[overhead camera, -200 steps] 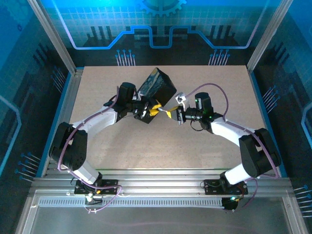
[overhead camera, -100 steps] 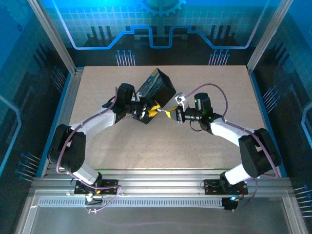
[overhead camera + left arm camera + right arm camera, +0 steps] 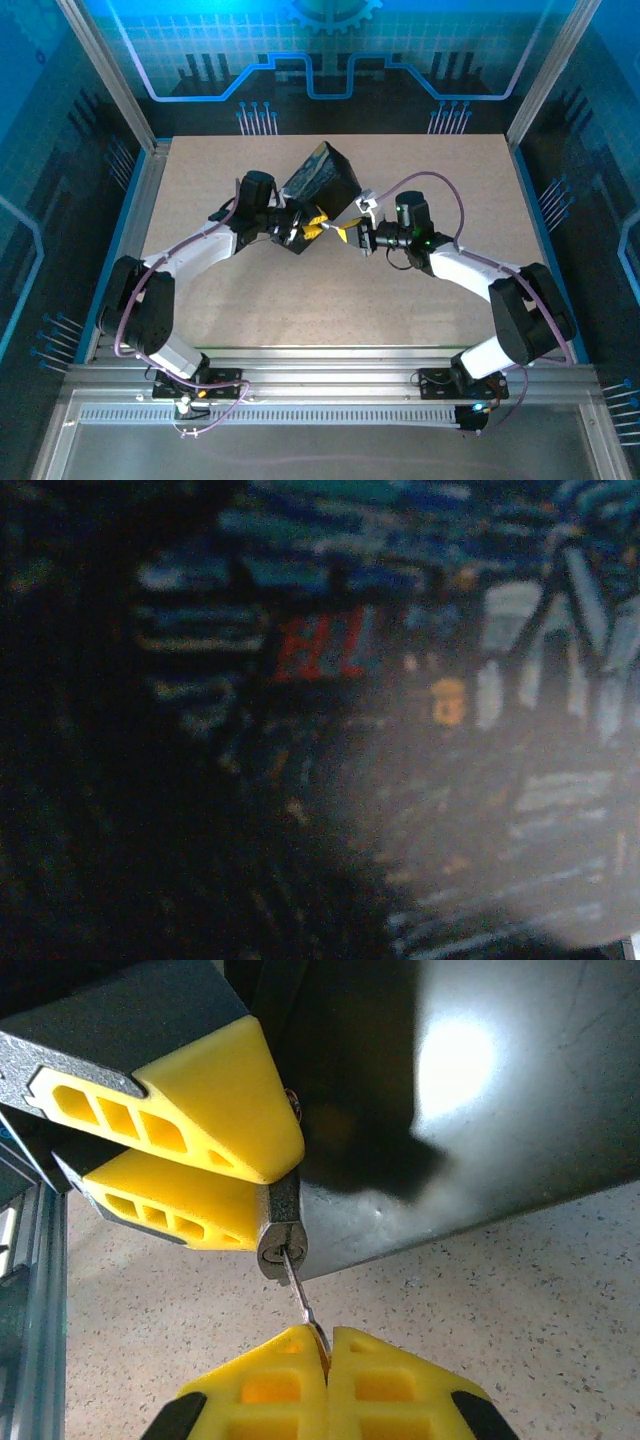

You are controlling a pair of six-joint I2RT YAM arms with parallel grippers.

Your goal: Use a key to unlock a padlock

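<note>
At six o'clock the right gripper (image 3: 327, 1345) has its two yellow ribbed plastic fingertips pressed together on the thin silvery metal key (image 3: 302, 1298). The key's blade slants up toward eleven o'clock, and its tip sits in the keyhole of the small grey metal padlock (image 3: 282, 1232). The left gripper (image 3: 262, 1182) reaches in from ten o'clock, its yellow fingers clamped on either side of the padlock. Behind them, a dark glossy rectangular tin (image 3: 480, 1160) with a bright glare spot fills twelve to three o'clock, held up above the speckled beige table (image 3: 520, 1300).

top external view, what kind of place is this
Probably a robot lab cell or demo booth: aluminium frame around the table, blue circuit-pattern panels behind, left arm and right arm bolted at its edge.
</note>
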